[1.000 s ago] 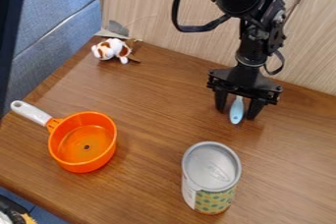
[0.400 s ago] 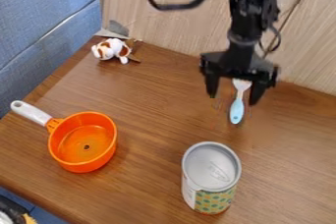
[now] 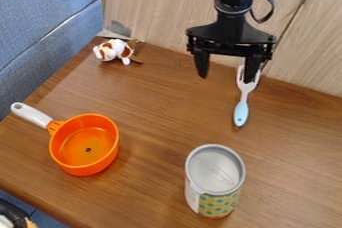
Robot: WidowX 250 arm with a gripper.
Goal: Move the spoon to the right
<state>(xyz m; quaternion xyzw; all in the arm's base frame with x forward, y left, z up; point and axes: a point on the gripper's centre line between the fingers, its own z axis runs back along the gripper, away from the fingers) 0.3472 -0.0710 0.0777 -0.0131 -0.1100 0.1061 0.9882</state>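
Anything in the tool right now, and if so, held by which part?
Nothing is held. The tool hangs open, and the spoon lies on the table, its upper end partly behind one finger.

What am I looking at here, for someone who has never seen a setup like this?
One fixed camera, looking down at a slant, took every picture. The machine is a black robot arm with a two-finger gripper, open above a brown wooden table. Nothing is held. The spoon with a light blue handle and white head lies on the table, its head partly hidden by one finger. Also there: an orange pan with a white handle, a silver-topped patterned can, and a small white-and-brown toy.
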